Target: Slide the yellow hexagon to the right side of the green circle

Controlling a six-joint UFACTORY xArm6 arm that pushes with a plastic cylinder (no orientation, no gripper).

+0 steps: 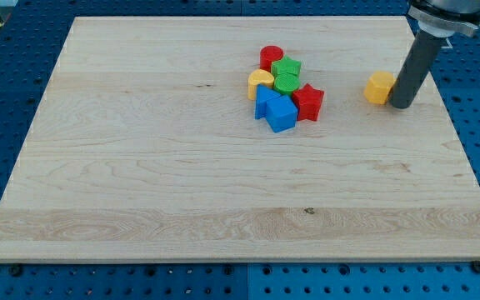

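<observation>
The yellow hexagon (380,87) lies alone on the wooden board at the view's upper right. My tip (401,105) stands just to its right, touching or almost touching it. The green circle (286,82) sits in a tight cluster near the board's top middle, well to the left of the hexagon. A green star-like block (288,67) lies just above the circle.
The cluster also holds a red cylinder (271,57), a yellow heart-like block (261,82), a red star-like block (309,101) and two blue blocks (275,108). The board's (140,183) right edge runs close to my tip.
</observation>
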